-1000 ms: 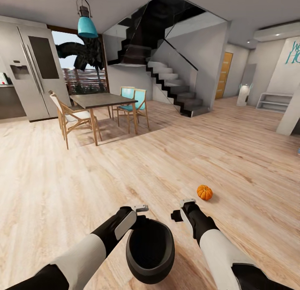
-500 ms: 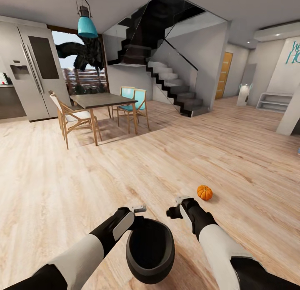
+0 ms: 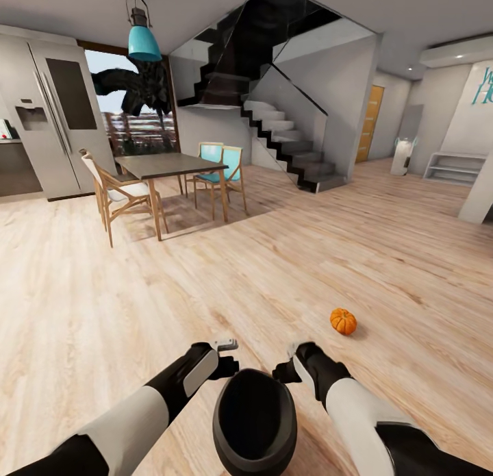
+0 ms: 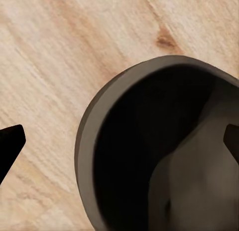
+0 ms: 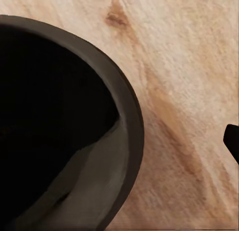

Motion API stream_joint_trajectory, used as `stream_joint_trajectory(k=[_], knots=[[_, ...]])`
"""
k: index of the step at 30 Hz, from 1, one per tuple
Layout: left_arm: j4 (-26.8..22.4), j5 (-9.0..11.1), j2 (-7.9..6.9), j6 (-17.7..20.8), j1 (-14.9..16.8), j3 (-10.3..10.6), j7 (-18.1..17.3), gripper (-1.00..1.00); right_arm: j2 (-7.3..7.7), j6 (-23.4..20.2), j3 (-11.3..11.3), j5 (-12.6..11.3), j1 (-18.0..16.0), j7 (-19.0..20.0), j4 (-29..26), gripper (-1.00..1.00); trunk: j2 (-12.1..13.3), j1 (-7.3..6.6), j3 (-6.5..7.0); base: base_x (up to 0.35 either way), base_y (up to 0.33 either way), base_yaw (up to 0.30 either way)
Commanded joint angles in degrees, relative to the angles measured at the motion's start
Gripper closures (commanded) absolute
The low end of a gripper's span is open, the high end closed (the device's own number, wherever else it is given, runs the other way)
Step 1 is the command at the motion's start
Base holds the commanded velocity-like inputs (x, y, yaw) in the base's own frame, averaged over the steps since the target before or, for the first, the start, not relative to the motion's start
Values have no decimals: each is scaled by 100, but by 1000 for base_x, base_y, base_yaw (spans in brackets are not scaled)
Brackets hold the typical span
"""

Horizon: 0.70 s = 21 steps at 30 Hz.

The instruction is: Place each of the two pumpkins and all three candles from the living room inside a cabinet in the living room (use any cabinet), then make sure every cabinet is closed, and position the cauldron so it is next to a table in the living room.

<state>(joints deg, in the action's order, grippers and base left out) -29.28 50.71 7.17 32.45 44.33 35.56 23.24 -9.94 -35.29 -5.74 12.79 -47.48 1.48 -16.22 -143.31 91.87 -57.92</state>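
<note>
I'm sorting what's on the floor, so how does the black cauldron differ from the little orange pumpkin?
The glossy black round cauldron is much bigger than the small orange ribbed pumpkin. The cauldron is hollow and open-topped; the pumpkin is closed. The cauldron sits between both hands; the pumpkin lies apart, farther out. Both are round, over the wooden floor.

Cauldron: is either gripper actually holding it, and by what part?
No. The left gripper and right gripper flank the cauldron at its rim; no closed grip shows.

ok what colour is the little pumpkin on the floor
Orange, with a small dark stem; the pumpkin shows best in the head view, on the wood floor.
</note>
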Motion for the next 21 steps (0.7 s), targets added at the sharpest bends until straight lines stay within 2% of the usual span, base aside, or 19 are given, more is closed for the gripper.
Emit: stream_joint_trajectory(k=[1,10,21], knots=[[23,67,8,0,0,33,49,-100,-6,-22,-47,59,3,12,89,-100,-2,-1,-6,11,8,0],[260,80,63,67,-11,35,-102,-100,-6,-6,-35,66,10,-22,404,-100,-2,-1,-6,4,3,0],[303,92,127,95,-6,107,-138,-100,-6,9,-32,58,10,-25,399,-100,-2,-1,-6,0,0,0]])
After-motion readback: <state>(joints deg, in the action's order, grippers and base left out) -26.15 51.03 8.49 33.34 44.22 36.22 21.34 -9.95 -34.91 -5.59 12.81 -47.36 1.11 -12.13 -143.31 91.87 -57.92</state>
